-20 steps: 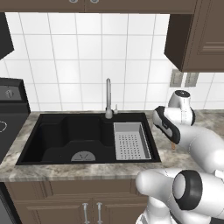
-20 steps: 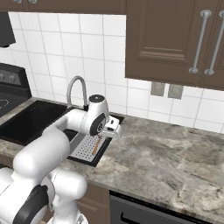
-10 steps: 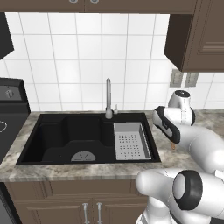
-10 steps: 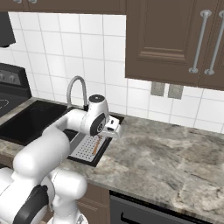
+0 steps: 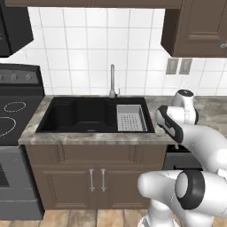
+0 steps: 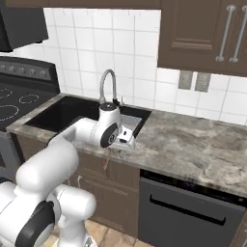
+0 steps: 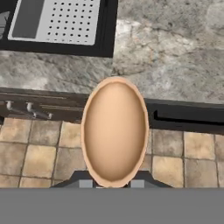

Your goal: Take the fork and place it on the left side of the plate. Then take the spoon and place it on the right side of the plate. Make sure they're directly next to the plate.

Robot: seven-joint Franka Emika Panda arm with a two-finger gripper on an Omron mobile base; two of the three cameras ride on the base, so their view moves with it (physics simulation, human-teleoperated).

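My gripper (image 6: 124,141) hangs over the counter's front edge, just right of the sink, shut on the brown wooden spoon (image 6: 107,162). The spoon's handle points down below the hand. In the hand view the spoon's round bowl (image 7: 114,131) stands big between the fingertips (image 7: 86,180), with the counter edge and floor tiles behind it. In the left base view the arm covers the hand, and a brown bit of the spoon (image 5: 177,145) peeks out under it. The fork and the plate are out of view.
A black sink (image 5: 84,116) holds a grey perforated rack (image 5: 131,119), with the faucet (image 5: 112,82) behind. A stove (image 5: 13,111) stands to the left. Granite counter (image 6: 193,144) runs to the right above a dishwasher (image 6: 188,212).
The whole picture has shifted: the base has backed away from the counter, so cabinet fronts and floor now show. The gripper still holds the spoon.
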